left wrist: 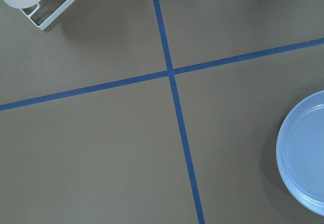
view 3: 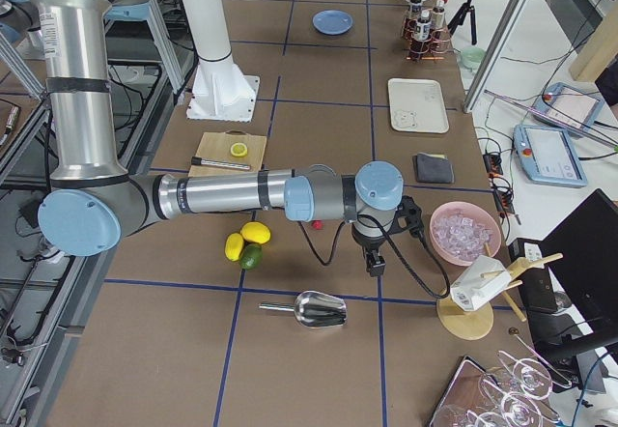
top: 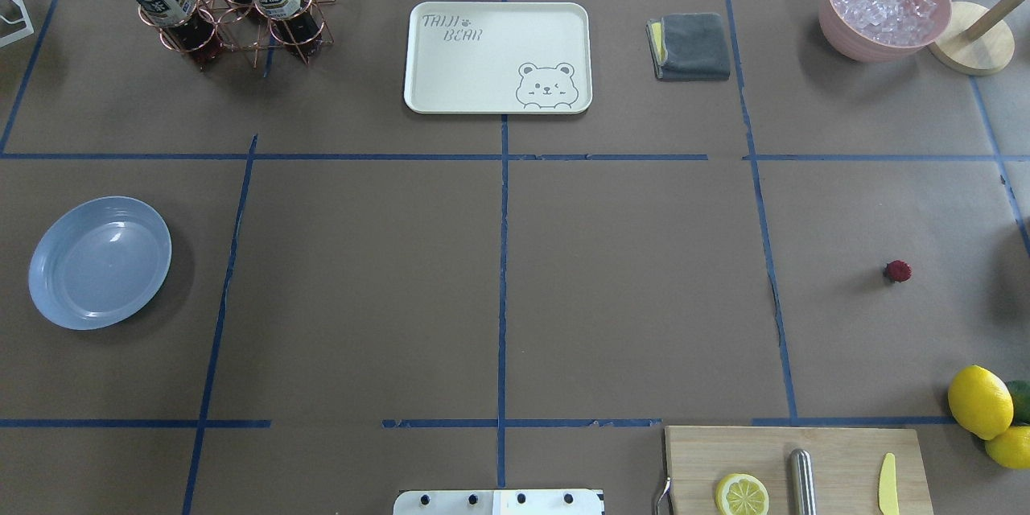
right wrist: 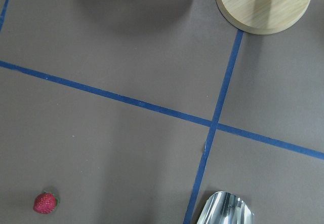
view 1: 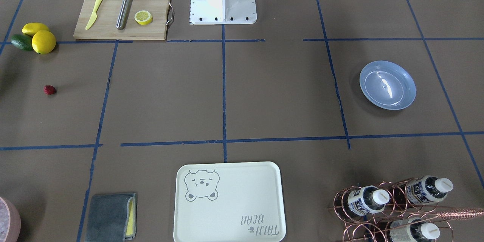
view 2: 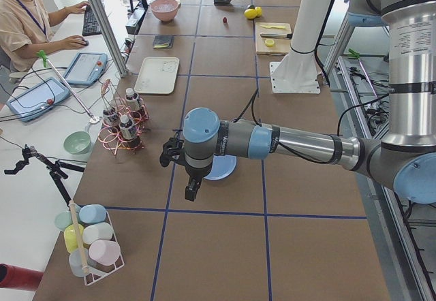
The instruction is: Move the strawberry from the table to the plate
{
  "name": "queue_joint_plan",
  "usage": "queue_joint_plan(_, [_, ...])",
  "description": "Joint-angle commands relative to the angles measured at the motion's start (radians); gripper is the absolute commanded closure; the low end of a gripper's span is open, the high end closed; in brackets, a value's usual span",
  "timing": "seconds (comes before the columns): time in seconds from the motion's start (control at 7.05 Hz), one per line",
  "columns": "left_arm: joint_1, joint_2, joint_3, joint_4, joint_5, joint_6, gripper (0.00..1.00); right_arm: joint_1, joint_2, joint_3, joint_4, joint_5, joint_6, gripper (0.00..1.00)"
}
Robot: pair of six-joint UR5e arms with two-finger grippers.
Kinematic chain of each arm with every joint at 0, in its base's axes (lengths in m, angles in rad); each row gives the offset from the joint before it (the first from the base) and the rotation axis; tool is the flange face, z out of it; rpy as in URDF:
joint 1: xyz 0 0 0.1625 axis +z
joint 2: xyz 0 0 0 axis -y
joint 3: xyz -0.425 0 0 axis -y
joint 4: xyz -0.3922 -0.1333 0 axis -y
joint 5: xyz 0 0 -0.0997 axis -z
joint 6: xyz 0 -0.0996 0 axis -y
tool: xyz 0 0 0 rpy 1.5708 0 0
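I find the strawberry (top: 898,271) lying on the table's (top: 628,298) right side, nearest the right gripper (view 3: 375,265), low-left in its wrist view. The plate (top: 100,262) is well apart, far left. That gripper is open.

Counts: 1 strawberry (view 1: 50,90), 1 plate (view 1: 372,83), 2 lemons (view 1: 43,41), 1 avocado (view 1: 21,42), 1 lemon half (view 1: 143,17), 3 bottles (view 1: 368,199), 1 tray (view 1: 234,204), 1 cutting board (view 1: 109,19).

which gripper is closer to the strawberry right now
Right. The right gripper hangs over the table close by the strawberry, which shows in its wrist view. The left gripper is by the plate, at the table's other end from the berry.
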Motion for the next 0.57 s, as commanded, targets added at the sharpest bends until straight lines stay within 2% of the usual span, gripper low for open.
queue_joint_plan(0.0, [0.001,0.001,-0.005,0.002,0.000,0.001,0.00,-0.001,-0.009,0.002,0.010,0.006,0.009,0.00])
queue_joint_plan(0.43, [-0.002,0.005,-0.027,-0.006,-0.018,-0.002,0.00,-0.044,-0.042,0.042,0.039,0.009,0.050,0.00])
